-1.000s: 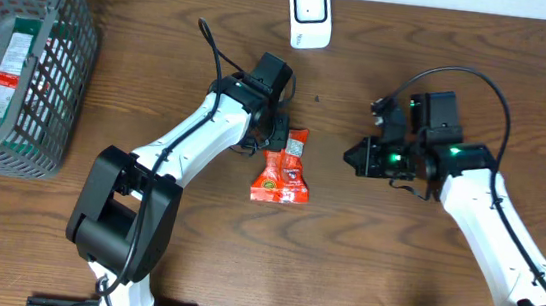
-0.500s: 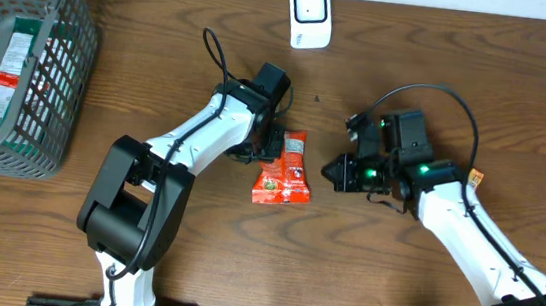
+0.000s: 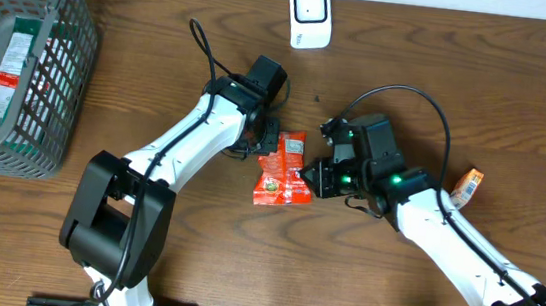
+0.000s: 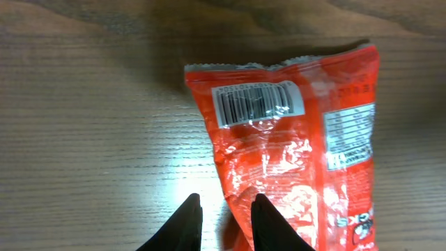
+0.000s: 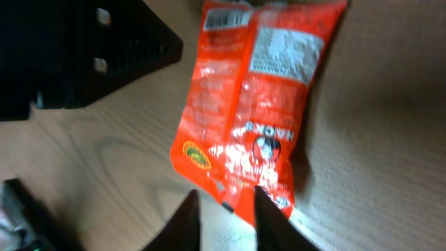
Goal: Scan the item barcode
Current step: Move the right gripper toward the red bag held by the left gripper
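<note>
Between the two grippers, one red snack packet (image 3: 283,169) is laid flat on the table (image 3: 414,46), with its barcode label turned up. Both the left gripper (image 4: 224,219) and the right gripper (image 5: 224,209) are held slightly parted, released, at opposite packet edges. One white scanner (image 3: 309,14) is set at the far edge, well apart from the packet. One wire basket (image 3: 73,43) is placed far left, and one small orange item (image 3: 466,185) is seen at the right.
</note>
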{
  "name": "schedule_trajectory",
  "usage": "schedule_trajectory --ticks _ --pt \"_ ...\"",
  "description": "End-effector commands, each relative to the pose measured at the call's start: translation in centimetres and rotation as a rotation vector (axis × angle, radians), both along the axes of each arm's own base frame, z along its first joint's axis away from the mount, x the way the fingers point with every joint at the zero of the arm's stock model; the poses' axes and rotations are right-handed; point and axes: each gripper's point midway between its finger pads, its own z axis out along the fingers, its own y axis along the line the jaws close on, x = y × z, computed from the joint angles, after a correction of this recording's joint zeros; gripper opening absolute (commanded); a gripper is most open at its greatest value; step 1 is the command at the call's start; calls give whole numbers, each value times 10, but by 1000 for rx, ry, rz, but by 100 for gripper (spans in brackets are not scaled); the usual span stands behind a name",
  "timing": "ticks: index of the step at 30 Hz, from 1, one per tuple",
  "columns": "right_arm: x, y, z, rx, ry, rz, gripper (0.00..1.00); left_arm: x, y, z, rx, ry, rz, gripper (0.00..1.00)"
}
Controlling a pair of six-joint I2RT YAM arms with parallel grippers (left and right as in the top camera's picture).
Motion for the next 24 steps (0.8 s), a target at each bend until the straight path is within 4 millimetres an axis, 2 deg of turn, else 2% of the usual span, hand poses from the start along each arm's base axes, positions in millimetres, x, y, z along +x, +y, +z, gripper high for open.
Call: schedule_trajectory --ticks 1,4,11,14,20,21,22,24 --pt "6 3 1 -47 -60 -26 28 -5 13 -7 50 12 49 26" --pt "9 4 1 -59 -74 -62 39 -17 21 -22 77 45 89 25" --pt "12 1 0 -71 -74 -89 44 -40 33 -53 98 95 155 25" --pt "11 -3 -2 -80 -60 -96 44 -49 27 -55 59 134 154 25" --pt "12 -28 -11 -118 3 -154 45 -54 -26 -46 -185 180 85 26" --pt "12 -35 -14 -123 23 -170 46 -56 -41 -41 -247 191 58 25" --pt "12 -44 -15 -109 60 -189 47 -63 -64 -34 -338 211 7 25" --pt "12 -54 -15 -80 100 -213 49 -71 -85 -27 -403 220 -46 26"
